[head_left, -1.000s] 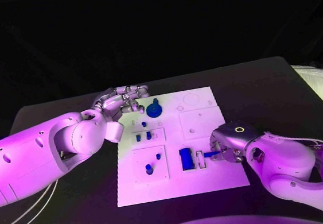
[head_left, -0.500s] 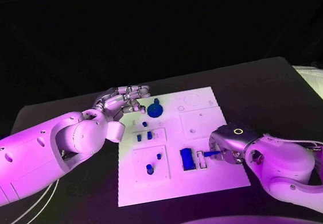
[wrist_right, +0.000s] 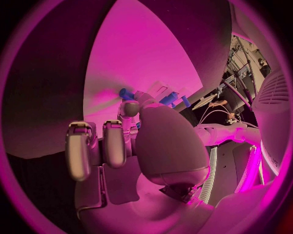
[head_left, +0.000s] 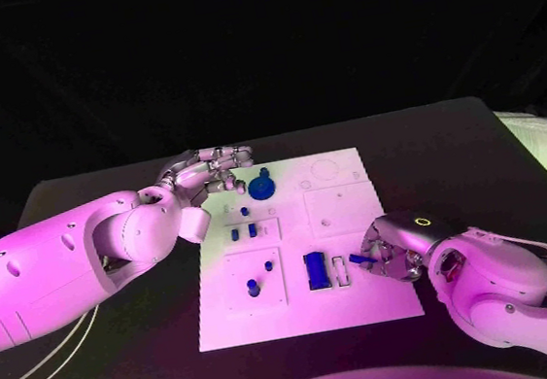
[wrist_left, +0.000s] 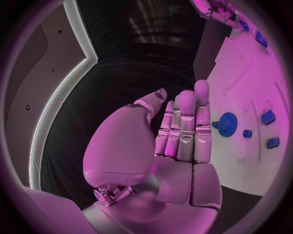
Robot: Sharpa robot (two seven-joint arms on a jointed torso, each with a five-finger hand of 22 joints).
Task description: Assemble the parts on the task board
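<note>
**A:** Look at your right robot hand point(head_left: 400, 252) first. It sits at the near right edge of the task board point(head_left: 340, 203), and its fingertips pinch a small blue peg point(head_left: 364, 257). The other fingers are curled beside it.

**B:** Which way does the peg point?

**A:** It lies almost flat. Its long way runs across the board, out from the fingertips toward the tall blue block point(head_left: 315, 269) and the little white slot piece point(head_left: 342, 275) just beside it. The free end hangs near that slot piece. I cannot tell if it touches.

**B:** What could go wrong for you here?

**A:** I think the peg could slip. Only its end is pinched, so a bump on the slot piece could twist it or knock it loose. If you push it down while it lies sideways, it may jam and not go in. You would need to tip it up first, I guess. Your robot hand could also knock the blue block, since that stands so close.

**B:** And your other one?

**A:** Your left robot hand point(head_left: 207, 173) waits at the far left corner of the board. It holds nothing, with its fingers straight and close together. The blue gear point(head_left: 262, 187) is just beside it, so a careless move there could knock it. The black tabletop point(head_left: 90, 195) lies all around the board.
</note>
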